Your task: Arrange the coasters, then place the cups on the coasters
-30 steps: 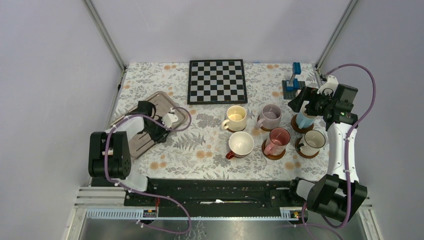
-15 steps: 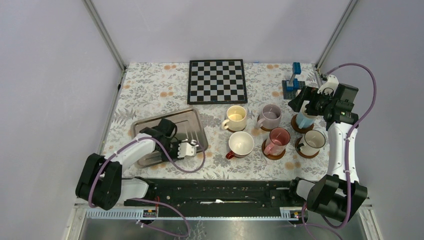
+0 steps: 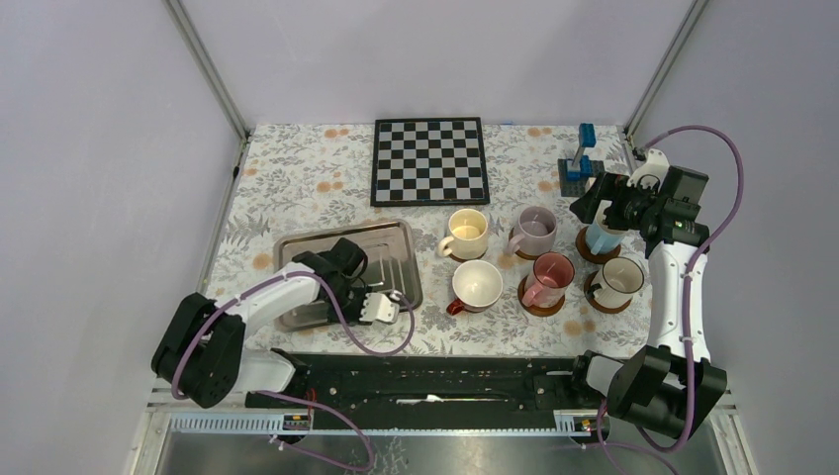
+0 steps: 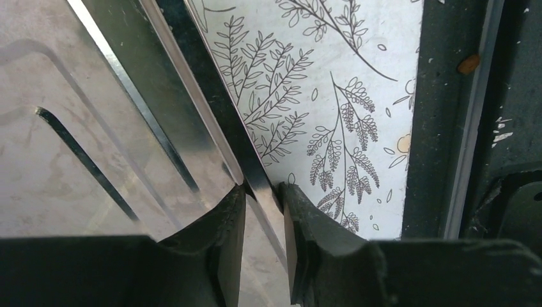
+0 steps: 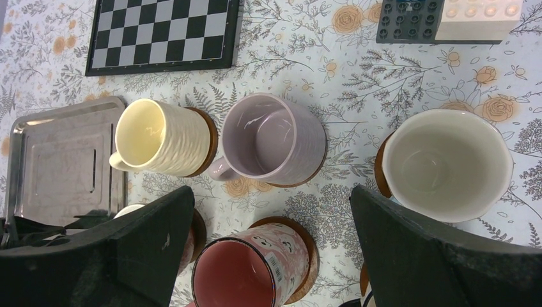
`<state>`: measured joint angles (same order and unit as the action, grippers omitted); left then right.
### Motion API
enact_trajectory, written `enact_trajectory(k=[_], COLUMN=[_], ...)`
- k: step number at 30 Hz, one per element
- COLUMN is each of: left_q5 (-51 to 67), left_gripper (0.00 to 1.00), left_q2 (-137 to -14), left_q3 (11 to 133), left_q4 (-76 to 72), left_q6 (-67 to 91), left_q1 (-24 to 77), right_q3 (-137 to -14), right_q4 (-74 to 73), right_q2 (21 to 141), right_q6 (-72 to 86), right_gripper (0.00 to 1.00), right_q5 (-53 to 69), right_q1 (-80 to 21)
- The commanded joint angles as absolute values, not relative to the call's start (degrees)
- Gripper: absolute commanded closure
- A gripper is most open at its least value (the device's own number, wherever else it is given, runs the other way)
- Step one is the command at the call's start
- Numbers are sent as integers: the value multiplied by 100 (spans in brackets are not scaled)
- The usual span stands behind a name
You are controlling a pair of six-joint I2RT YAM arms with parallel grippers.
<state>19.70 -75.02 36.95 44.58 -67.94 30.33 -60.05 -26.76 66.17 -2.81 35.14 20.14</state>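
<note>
Top external view: a floral-covered counter (image 3: 297, 178) sits inside a pale-walled enclosure, with two robot arms at its near edge. Six cups stand in two rows on the right half, each on a round brown coaster. In the back row, left to right, are the cream-yellow cup (image 3: 467, 234), lilac cup (image 3: 535, 231) and light blue cup (image 3: 600, 239). In the front row are the dark red cup (image 3: 478, 285), pink cup (image 3: 550, 275) and white cup (image 3: 621, 279). In the right wrist view, the coasters (image 5: 211, 137) show as thin brown edges beneath the cups.

The right claw (image 3: 602, 210) hangs over the light blue cup, fingers spread wide, gripping nothing. Blue blocks (image 3: 576, 163) stand just behind it, near the far right corner.

A metal tray (image 3: 307, 247) lies flat on the left half. Its right edge is near the cream-yellow and dark red cups, with a narrow strip of bare cloth between. The left claw (image 3: 396, 300) is clamped on the tray's near rim, near its middle. In the left wrist view both fingers (image 4: 227, 236) pinch the thin metal lip. Beyond it lie a band of cloth and then a dark rail (image 4: 441, 128) along the counter's near edge.

A chessboard (image 3: 428, 160) lies at the far middle. Open cloth shows at the far left behind the tray.
</note>
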Motion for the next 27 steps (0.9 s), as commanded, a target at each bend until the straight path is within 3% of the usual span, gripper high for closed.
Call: enact_trajectory(k=[1,10,18,24,27], left_q5=[1897,1136,1254,1237,1968], left_gripper=[73,75,71,34,2], left_q2=[-7499,-7533,-8187,-8088,-8009], left_q3=[3358,3153,3852,4494,5614], left_q4=[4859,4894,4889,5260,5984], left_q6=[-7281,-7761,-7683,-6996,-6543], left_q1=[3145,3123,2971,2903,2597], right_q3=[-6229,-6234,-6325,-6480,-6790], right_q4=[-2687,-2668,-2740,-2964,-3180], right_q2=[6532,6531,6551,6559,6785], right_q6=[-394,-382,-423,-591,-642], right_gripper=[0,0,0,1,0], right_q5=[3544,3554,3560,3646,3768], right_q1=[1986,1986,1984,1986,1971])
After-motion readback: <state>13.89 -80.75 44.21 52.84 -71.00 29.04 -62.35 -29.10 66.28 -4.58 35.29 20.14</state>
